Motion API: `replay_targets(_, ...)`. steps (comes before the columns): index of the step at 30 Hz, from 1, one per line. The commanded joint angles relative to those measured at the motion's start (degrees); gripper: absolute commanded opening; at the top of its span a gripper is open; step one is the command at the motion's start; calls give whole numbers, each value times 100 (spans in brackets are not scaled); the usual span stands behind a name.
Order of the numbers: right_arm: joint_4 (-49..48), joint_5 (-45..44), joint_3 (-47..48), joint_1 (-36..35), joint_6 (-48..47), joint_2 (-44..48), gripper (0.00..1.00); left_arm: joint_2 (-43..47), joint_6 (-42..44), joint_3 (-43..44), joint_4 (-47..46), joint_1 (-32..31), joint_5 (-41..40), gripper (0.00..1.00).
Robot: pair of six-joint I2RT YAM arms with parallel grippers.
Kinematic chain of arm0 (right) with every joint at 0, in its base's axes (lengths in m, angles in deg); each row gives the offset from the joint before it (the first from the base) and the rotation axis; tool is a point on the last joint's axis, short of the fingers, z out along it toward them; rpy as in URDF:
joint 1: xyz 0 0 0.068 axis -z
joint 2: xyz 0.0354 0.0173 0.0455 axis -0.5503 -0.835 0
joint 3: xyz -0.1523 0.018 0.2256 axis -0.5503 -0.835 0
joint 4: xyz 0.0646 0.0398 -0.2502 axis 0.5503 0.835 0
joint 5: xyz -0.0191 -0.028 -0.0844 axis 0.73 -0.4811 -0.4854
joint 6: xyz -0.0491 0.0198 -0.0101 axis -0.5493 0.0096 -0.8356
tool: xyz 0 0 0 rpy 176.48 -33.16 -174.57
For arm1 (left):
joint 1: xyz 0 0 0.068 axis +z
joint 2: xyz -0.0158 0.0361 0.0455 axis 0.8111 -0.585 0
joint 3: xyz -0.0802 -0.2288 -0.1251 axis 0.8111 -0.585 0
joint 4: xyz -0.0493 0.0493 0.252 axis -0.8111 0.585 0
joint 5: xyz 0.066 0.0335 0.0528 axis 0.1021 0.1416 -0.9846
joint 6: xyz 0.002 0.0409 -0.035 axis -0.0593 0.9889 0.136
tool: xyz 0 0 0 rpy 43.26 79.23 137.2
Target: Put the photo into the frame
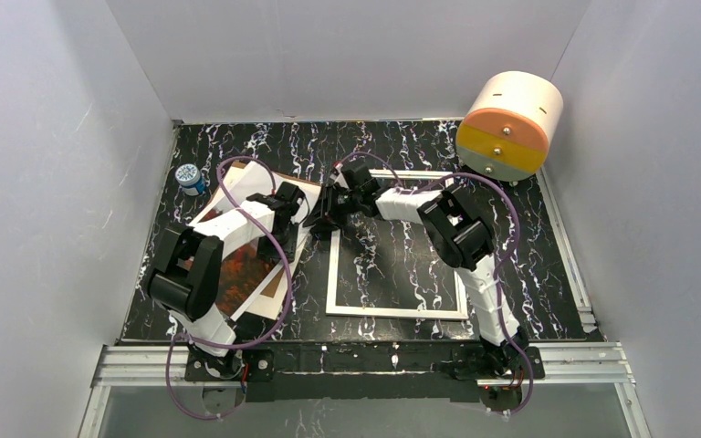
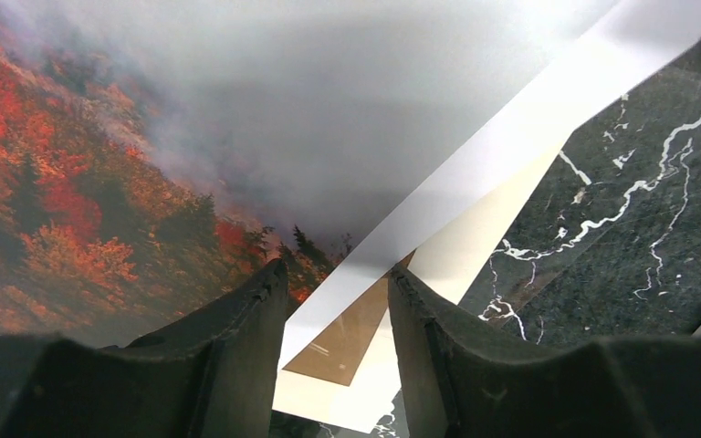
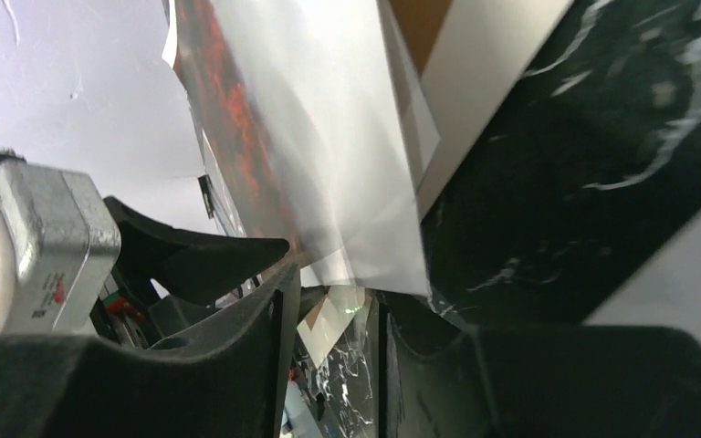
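The photo (image 1: pixel 242 269), an autumn forest under mist with a white border, lies tilted at the table's left under my left arm. In the left wrist view the photo (image 2: pixel 146 164) fills the upper left, and its white border runs between the parted fingers of my left gripper (image 2: pixel 336 269), unclamped. My right gripper (image 3: pixel 333 292) faces it, open, with the photo's corner (image 3: pixel 329 164) just past its fingertips. In the top view the right gripper is at that corner, the left gripper (image 1: pixel 303 212) further down the photo's edge. The frame (image 1: pixel 395 311), a white rim, lies flat at centre.
A brown backing board (image 2: pixel 356 338) and a cream sheet (image 2: pixel 475 246) lie under the photo. A white-and-orange drum (image 1: pixel 509 125) stands at the back right. A small blue-and-white jar (image 1: pixel 189 178) stands at the back left. White walls enclose the marble table (image 1: pixel 529 274).
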Motion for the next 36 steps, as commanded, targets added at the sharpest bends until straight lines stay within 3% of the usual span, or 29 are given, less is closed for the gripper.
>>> replay_targets(1,-956,137,-317,-257,-30,435,39,-483,-275,-356,-207,131,308,43)
replay_targets(11,-1941,131,-1157,-688,-53,624,27,-467,-391,-445,-354,362,727,30)
replay_targets(15,-2306,122,-1320,-801,-103,608,22,-337,-419,-466,-393,450,796,30)
replay_targets(20,-2432,-79,-1412,-823,-70,808,3,-61,-495,-260,-230,553,744,31)
replay_targets(24,-2261,-278,-1427,-826,1,1105,1,213,-516,151,111,622,398,39)
replay_targets(28,-781,-455,-845,-757,-111,1508,1,460,-381,923,627,728,-149,59)
replay_targets(36,2376,-351,-25,-524,-647,2139,1,424,-152,1626,900,1121,-219,66)
